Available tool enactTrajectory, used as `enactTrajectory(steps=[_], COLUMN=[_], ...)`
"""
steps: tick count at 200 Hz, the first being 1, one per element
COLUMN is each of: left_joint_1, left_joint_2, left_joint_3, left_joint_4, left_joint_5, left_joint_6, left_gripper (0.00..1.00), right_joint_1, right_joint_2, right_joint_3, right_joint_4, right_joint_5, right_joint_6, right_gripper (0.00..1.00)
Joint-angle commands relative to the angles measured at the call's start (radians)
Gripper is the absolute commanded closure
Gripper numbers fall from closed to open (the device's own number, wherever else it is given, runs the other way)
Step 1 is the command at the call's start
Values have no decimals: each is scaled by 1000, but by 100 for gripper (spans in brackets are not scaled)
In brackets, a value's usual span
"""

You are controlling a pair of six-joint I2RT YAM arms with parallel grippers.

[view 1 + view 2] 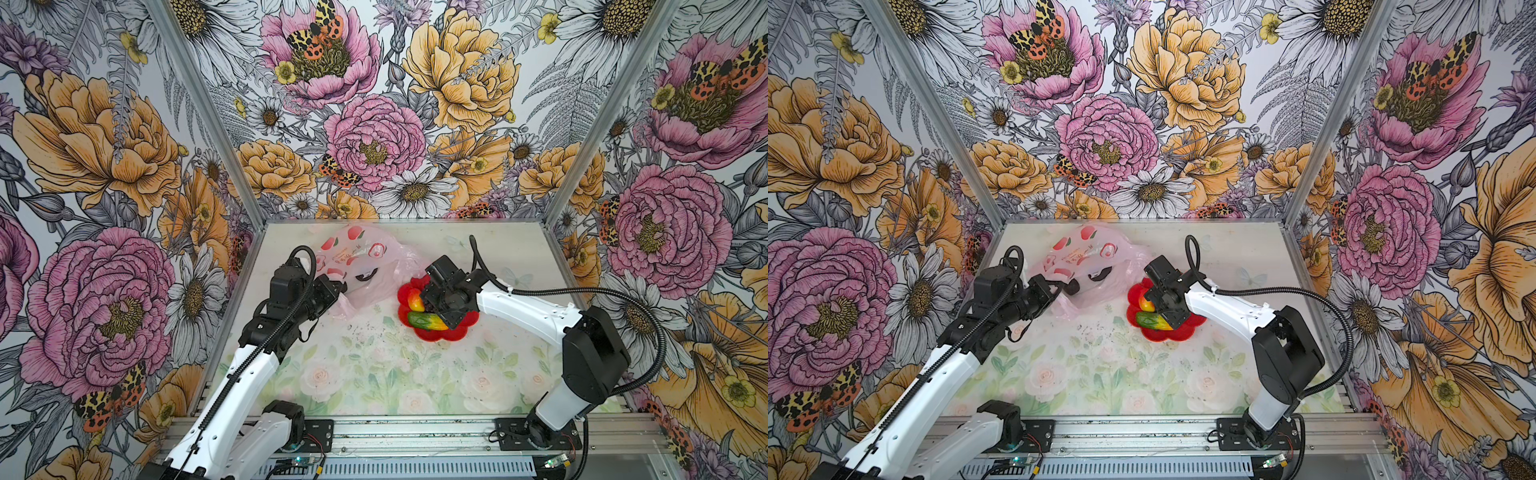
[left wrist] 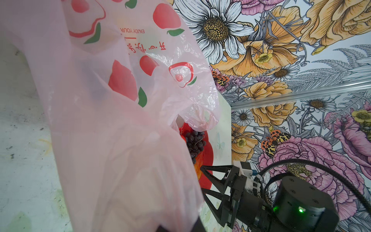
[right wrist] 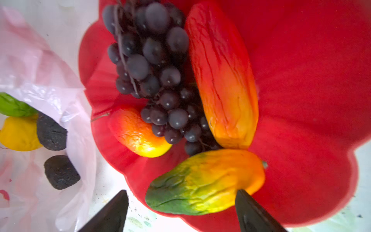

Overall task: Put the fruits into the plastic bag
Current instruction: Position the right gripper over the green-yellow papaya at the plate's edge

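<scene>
Bagging under way on the bench: my left hand is clenched on the edge of the plastic bag, holding it up so its mouth gapes toward the red plate just beside it; my right hand hangs released over that plate, one finger off the green end of the mango, the other over its orange end; whether that finger touches I cannot tell; lime, yellow fruit and two avocados lie inside the bag; grape bunch, peach and a long red-orange fruit share the plate with the mango. Step in hand, as I judge it, is picking the grape bunch; the fingers stand apart across its width, so I would move them over the bunch, lower until they straddle the thick middle, and squeeze gently, since the grapes look soft; the mango sits near one end of the bunch, so I would grip toward the other end to avoid snagging the mango.
</scene>
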Motion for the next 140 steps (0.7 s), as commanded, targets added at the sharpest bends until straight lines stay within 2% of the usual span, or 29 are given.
enactTrajectory(steps=[1, 46, 56, 83, 103, 130, 140], left_joint_1=[8, 9, 8, 4, 2, -2, -4], left_joint_2=[-14, -12, -14, -20, -26, -32, -32], left_joint_3=[16, 16, 15, 11, 10, 9, 10], left_joint_4=[-17, -14, -14, -14, -22, -30, -31], left_joint_5=[-26, -27, -26, -22, -22, -26, -26], left_joint_6=[27, 28, 27, 27, 28, 32, 32], left_gripper=[100, 100, 100, 100, 100, 100, 100], right_joint_1=[-10, 27, 27, 11, -22, -5, 14], right_joint_2=[-1, -68, -77, -67, -33, 13, 24], right_joint_3=[53, 16, 11, 86, 168, 274, 297], right_joint_4=[-14, -19, -8, -8, -152, -349, -405], right_joint_5=[61, 5, -13, -101, -151, -92, -23], right_joint_6=[-80, -40, -86, -479, -706, -1045, -1144], right_gripper=[1, 0, 0, 1, 3, 1, 1])
